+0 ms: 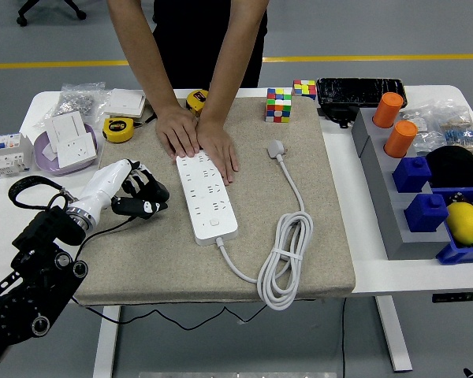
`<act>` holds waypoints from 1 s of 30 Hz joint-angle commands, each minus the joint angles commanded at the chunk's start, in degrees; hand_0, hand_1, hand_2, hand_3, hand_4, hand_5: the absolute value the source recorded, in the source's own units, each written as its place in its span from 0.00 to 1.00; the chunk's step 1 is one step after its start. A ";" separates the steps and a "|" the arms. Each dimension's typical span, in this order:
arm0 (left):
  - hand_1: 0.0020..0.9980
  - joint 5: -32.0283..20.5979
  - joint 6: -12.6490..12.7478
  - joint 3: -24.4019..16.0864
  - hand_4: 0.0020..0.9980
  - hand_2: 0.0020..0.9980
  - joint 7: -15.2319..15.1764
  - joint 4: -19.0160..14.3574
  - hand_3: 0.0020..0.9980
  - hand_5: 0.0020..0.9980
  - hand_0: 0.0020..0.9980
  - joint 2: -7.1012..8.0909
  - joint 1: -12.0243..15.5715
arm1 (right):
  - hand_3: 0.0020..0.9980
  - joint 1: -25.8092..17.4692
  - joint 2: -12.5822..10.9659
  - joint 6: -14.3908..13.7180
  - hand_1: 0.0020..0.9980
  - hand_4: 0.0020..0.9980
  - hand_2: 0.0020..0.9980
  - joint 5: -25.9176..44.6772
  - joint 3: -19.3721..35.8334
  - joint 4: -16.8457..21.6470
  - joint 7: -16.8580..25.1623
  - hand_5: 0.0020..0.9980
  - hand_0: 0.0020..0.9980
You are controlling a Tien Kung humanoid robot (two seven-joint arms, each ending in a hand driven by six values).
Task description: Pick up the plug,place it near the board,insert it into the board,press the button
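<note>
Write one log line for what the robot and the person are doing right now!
left hand: black plug in fingers, left of power strip | white plug: lying on mat, unplugged | person's hands: pressing strip's far end | right arm: unseen

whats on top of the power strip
A person's two hands lie flat on the far end of the power strip. The sockets are bare.

white plug [277,147] lies unplugged beside board [207,196].

Robotics lab: cluttered white table [355,272], gray taped floor [378,31].
</note>
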 joint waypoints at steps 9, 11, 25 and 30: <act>1.00 -17.89 -0.56 0.11 1.00 1.00 -4.64 -0.76 1.00 1.00 1.00 0.02 0.30 | 0.84 0.17 0.14 -0.07 0.92 1.00 0.84 0.57 -0.30 0.00 0.15 1.00 1.00; 1.00 -22.39 -0.12 -0.08 1.00 1.00 -5.72 -1.40 1.00 1.00 1.00 -0.45 0.85 | 0.84 0.25 0.18 -0.09 0.92 1.00 0.84 0.65 -0.37 0.00 0.15 1.00 1.00; 0.91 -56.28 8.43 -10.16 1.00 0.88 -16.21 -13.48 0.89 1.00 0.87 -7.26 11.21 | 0.84 -0.09 1.42 -0.07 0.92 1.00 0.84 0.87 -0.16 0.00 0.33 1.00 1.00; 0.86 -55.69 11.40 -13.08 1.00 0.82 -15.83 -15.92 0.83 1.00 0.86 -7.20 15.49 | 0.83 -0.81 1.87 0.15 0.92 1.00 0.84 0.72 -1.21 0.00 0.37 1.00 1.00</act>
